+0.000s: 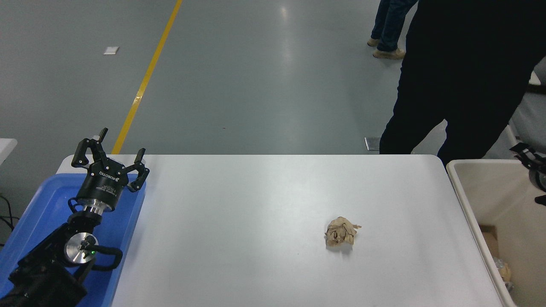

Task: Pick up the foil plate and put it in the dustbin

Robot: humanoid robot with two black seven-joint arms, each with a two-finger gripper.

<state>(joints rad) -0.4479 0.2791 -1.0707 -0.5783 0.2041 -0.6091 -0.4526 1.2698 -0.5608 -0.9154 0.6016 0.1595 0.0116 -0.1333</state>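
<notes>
The foil plate does not show on the table or anywhere else in view. The beige dustbin (463, 200) stands at the table's right edge, cut off by the picture. Brownish scraps lie at its bottom, too small to identify. A small black part of my right gripper (533, 170) shows at the right edge, above the dustbin's open top. Too little of it shows to tell how it stands. My left gripper (119, 147) is parked at the lower left above the blue tray, open and empty.
A crumpled brown paper ball (341, 232) lies on the white table (256, 204), right of centre. A shallow blue tray (38, 204) sits under the left arm. A person in black (460, 85) stands at the far right corner; another person's legs (388, 25) are farther back.
</notes>
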